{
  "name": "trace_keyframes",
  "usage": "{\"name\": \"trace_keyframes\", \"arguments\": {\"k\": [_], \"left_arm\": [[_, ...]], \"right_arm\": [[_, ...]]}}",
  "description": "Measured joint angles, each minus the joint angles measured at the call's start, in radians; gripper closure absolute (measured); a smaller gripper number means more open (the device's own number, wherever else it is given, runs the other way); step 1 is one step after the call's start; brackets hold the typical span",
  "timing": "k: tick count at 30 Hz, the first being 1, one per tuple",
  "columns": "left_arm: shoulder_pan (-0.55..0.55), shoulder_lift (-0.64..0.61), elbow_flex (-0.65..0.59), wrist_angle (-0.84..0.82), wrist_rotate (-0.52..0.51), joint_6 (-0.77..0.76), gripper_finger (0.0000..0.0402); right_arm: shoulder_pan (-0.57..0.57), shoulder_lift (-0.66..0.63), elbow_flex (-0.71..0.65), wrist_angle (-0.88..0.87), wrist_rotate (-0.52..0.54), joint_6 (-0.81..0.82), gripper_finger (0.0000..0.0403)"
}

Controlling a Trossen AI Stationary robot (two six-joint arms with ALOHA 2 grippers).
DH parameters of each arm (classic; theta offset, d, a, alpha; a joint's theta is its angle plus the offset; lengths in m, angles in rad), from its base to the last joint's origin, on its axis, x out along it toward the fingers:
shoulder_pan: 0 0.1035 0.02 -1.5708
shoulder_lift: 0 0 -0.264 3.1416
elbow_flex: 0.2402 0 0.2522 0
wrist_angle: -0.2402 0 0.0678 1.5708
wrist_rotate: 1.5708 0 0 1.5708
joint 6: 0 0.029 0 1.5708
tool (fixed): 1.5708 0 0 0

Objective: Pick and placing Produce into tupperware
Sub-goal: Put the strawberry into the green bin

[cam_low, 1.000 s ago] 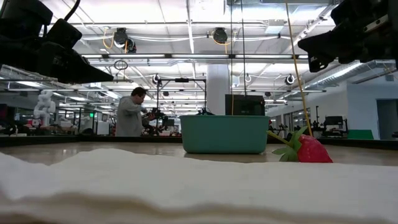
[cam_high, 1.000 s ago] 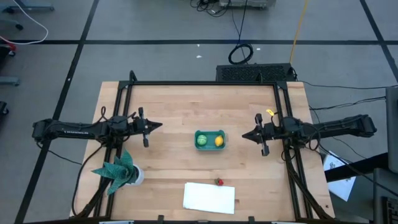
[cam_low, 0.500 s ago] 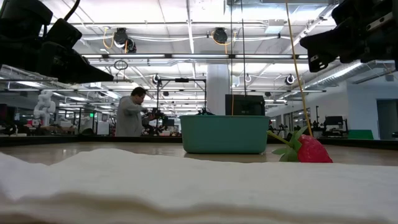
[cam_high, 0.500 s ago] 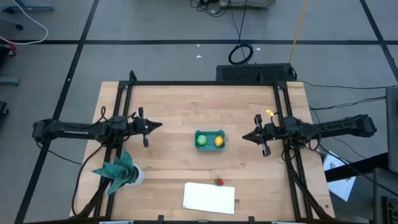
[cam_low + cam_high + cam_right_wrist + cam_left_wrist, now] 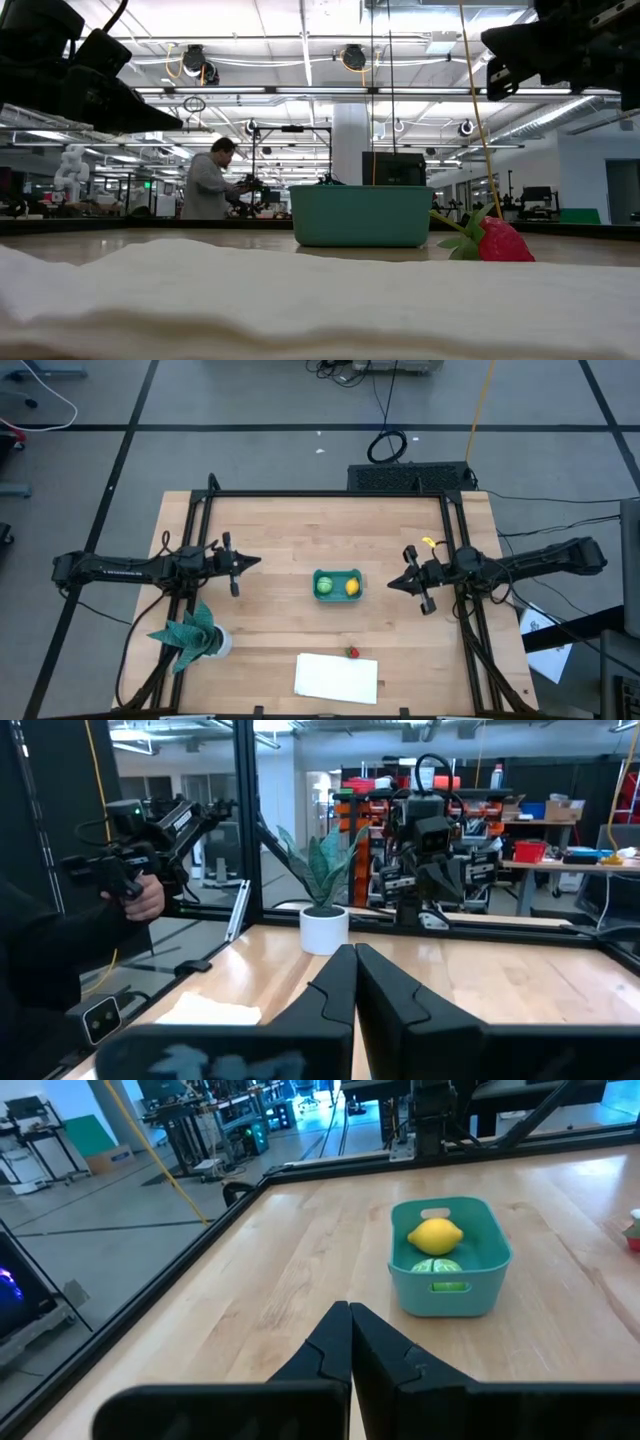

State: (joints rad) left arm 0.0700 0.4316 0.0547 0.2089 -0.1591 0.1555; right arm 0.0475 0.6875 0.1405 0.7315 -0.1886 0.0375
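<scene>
Already two of the three pieces of produce sit where the task wants them: the lemon (image 5: 352, 586) and the green round piece (image 5: 324, 586) lie side by side inside the teal tupperware (image 5: 337, 572), which stands near the middle of the wooden surface (image 5: 290, 530), between the two arms. The strawberry (image 5: 352, 652) is the one left out; it rests on the surface touching or just beside the far edge of the white cloth (image 5: 336, 678), toward the front and nearer the right arm's side, so it looks like the remaining pick. The right tool (image 5: 411, 580) hangs above the surface to the right of the tupperware with its fingers pressed together and nothing in them, angled toward the middle; as I read it, that arm is the better placed to reach for the strawberry, and it would have to spread its fingers before closing on so small a piece. The left tool (image 5: 237, 565) waits to the left of the tupperware, likewise closed and empty, its wrist view looking straight at the container with the lemon (image 5: 435, 1236) and green piece (image 5: 434, 1267) inside. A potted plant (image 5: 192, 630) stands at the front left, well apart from the work. A person (image 5: 207, 183) stands in the room beyond.
</scene>
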Motion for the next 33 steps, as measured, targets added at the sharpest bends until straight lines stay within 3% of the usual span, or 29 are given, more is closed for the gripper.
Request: {"name": "trace_keyframes", "arguments": {"k": [7, 23, 33], "left_arm": [[0.0, 0.0, 0.0, 0.002, 0.0, -0.001, 0.04], [0.0, 0.0, 0.0, 0.001, 0.0, -0.001, 0.0401], [0.0, 0.0, 0.0, 0.0, 0.0, -0.002, 0.0401]], "right_arm": [[0.002, 0.114, 0.087, -0.003, -0.046, 0.003, 0.0403], [0.149, 0.35, 0.31, -0.039, -0.049, 0.015, 0.0403], [0.205, 0.402, 0.423, -0.259, 0.069, 0.135, 0.0403]]}}
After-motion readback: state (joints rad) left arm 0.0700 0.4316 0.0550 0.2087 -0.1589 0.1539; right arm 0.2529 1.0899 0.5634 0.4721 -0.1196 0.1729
